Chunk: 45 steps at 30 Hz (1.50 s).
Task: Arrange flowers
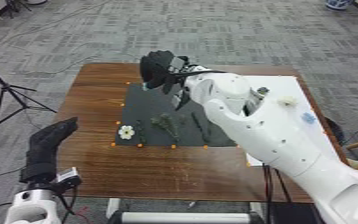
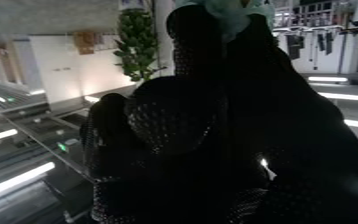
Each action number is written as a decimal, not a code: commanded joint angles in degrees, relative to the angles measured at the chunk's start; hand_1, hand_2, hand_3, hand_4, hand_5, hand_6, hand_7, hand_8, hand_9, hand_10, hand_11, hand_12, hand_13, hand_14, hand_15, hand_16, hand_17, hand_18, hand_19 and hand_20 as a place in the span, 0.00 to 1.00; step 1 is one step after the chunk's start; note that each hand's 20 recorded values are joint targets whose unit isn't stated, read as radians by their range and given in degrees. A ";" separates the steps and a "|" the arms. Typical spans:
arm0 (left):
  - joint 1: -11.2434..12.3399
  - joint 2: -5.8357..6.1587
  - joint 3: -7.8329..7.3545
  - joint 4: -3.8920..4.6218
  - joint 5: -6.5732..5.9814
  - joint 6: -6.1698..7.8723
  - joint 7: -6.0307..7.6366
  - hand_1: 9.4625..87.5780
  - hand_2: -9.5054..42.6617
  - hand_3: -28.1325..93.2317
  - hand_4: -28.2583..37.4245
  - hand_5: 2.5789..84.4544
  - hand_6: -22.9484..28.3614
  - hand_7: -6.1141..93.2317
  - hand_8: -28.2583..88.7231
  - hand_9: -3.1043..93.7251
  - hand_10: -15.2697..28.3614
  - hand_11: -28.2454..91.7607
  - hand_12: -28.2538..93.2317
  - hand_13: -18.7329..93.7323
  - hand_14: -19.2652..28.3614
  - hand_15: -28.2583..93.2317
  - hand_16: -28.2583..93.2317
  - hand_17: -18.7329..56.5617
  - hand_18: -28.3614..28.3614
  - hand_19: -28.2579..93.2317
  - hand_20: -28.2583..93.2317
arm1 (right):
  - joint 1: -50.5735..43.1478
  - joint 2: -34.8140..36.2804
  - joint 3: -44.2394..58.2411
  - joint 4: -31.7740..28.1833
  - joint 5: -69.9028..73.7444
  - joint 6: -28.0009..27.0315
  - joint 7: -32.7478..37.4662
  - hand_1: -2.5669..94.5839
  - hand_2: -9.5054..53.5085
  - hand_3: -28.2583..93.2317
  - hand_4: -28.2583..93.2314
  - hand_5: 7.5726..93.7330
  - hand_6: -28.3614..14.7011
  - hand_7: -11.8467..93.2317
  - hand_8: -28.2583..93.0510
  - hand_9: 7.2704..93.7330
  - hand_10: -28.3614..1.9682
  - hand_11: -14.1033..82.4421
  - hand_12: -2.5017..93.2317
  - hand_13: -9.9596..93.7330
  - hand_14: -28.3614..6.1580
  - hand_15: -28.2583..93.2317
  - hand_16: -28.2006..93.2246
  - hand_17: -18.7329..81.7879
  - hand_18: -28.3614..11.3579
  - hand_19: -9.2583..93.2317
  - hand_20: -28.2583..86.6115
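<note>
Although partly hidden by black fingers, a teal flower (image 2: 227, 19) is pinched at the fingertips of the right hand (image 1: 160, 70), which is raised at about 11 o'clock from the centre of the mat (image 1: 140, 107); all clock directions are read from that centre in the head view. Toward 8 o'clock, a white flower (image 1: 126, 132) is laid face up on the mat, near its edge, with a short sprig (image 1: 141, 133) just beside it. A branched sprig (image 1: 165, 125) is placed toward 7 o'clock, and a thin sprig (image 1: 199, 126) toward 4 o'clock. At 3 o'clock, the white sheet (image 1: 278, 84) is partly covered by the right arm (image 1: 273, 130). On the sheet are seen a cream flower (image 1: 287, 101), between 2 and 3 o'clock, and a blue flower (image 1: 309, 118), at 3 o'clock. The mat is bordered by orange marks (image 1: 174, 146) and is supported, like the sheet, by the brown table (image 1: 158, 172).

The left hand (image 1: 49, 142) is held at 8 o'clock, apart from the flowers, with its fingers extended and nothing grasped. Farther out, a tripod (image 1: 4, 90) is stood on the floor between 9 and 10 o'clock. Behind the right hand, a leafy plant (image 2: 135, 45) is included in the right wrist view.
</note>
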 commanded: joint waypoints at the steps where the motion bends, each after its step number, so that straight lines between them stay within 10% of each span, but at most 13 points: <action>1: -3.00 -0.14 2.27 1.15 0.27 -1.09 -0.35 0.23 0.16 0.79 0.01 0.63 0.41 0.24 0.15 0.55 0.67 0.40 0.31 0.51 0.72 0.36 0.22 0.32 0.69 0.32 0.36 | -7.08 -11.60 4.69 7.66 -10.12 -7.16 -3.14 0.65 0.00 0.71 0.08 0.81 0.67 0.35 0.32 0.97 0.66 0.22 0.42 0.96 0.74 0.67 0.54 0.79 0.41 1.00 0.66; 28: -6.37 -0.05 5.03 2.50 0.47 -3.44 -1.03 0.23 0.16 0.79 0.01 0.63 0.41 0.24 0.15 0.55 0.67 0.39 0.31 0.51 0.72 0.36 0.22 0.32 0.69 0.32 0.36 | -11.60 -22.88 13.73 16.69 -26.26 -9.08 -4.95 0.62 0.00 0.72 0.08 0.80 0.70 0.33 0.29 0.95 0.65 0.21 0.35 0.95 0.73 0.68 0.54 0.78 0.39 1.00 0.68; 45: -5.45 -0.32 4.68 2.32 0.43 -4.34 -0.76 0.23 0.16 0.79 0.01 0.63 0.41 0.24 0.15 0.55 0.67 0.39 0.31 0.51 0.72 0.35 0.22 0.32 0.69 0.32 0.36 | -9.58 -21.30 12.63 15.65 -23.67 -12.41 -1.51 0.48 0.00 0.79 0.09 0.60 0.69 0.31 0.17 0.71 0.55 0.26 0.20 0.92 0.70 0.68 0.52 0.76 0.38 1.00 0.68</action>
